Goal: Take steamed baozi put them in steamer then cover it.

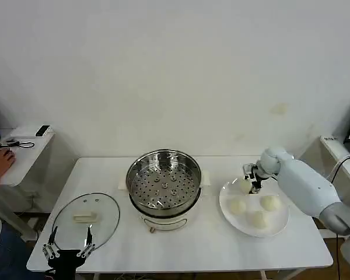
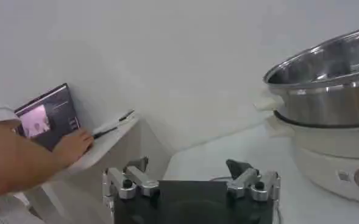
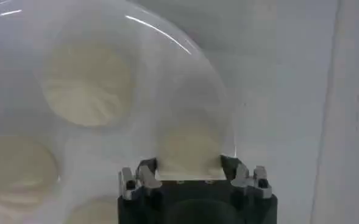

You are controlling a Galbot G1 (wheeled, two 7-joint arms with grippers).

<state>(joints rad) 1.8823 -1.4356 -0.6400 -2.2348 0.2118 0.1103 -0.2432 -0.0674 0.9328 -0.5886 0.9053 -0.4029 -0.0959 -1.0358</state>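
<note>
Four baozi sit on the white plate [image 1: 280, 224] to the right of the steamer; your right gripper [image 1: 249, 179] is down at the plate's far-left edge, its fingers [image 3: 147, 173] closed around one baozi [image 3: 188, 146], which is still on the plate; the other three baozi [image 1: 270, 203] lie near and right of it; the steamer [image 1: 163, 182] stands mid-table, uncovered, perforated tray bare; the cover [image 1: 86, 220] lies flat on the table to its left; your left gripper [image 1: 69, 244] hangs at the table's near edge just beside the cover, fingers spread, holding nothing.
</note>
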